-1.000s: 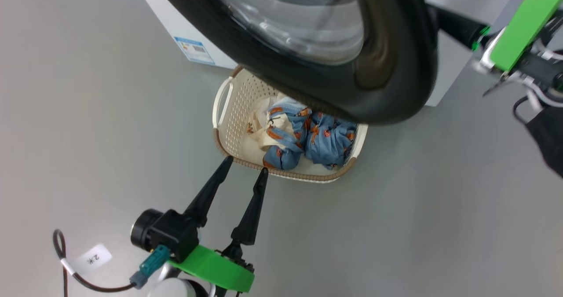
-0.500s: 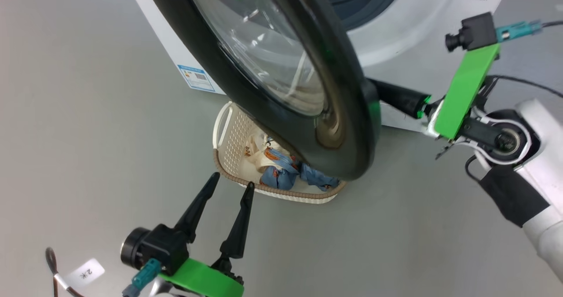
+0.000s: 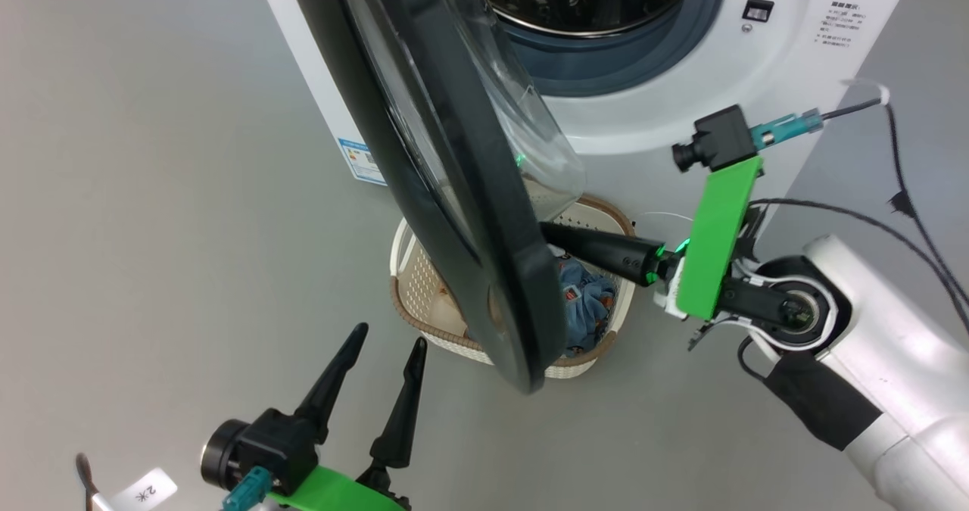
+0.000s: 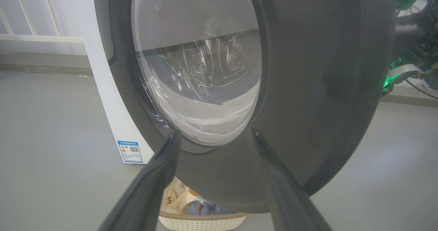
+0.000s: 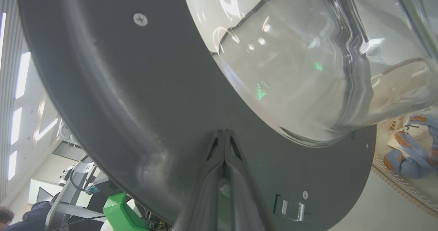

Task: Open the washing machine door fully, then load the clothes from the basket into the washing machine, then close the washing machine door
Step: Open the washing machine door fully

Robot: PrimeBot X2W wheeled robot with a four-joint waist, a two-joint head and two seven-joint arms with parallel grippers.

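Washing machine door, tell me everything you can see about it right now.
The washing machine door is round, with a wide glossy black rim and a bulging clear glass bowl. Its matte dark inner face carries screws and a small metal latch. It stands partly open, swung out from the washing machine and hanging over the basket. The shut right end effector appears to press its tips against the inner face.

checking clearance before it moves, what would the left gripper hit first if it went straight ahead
Most likely the washing machine door: the open left gripper points at its black rim just below the glass, above the basket. The gap is hard to judge.
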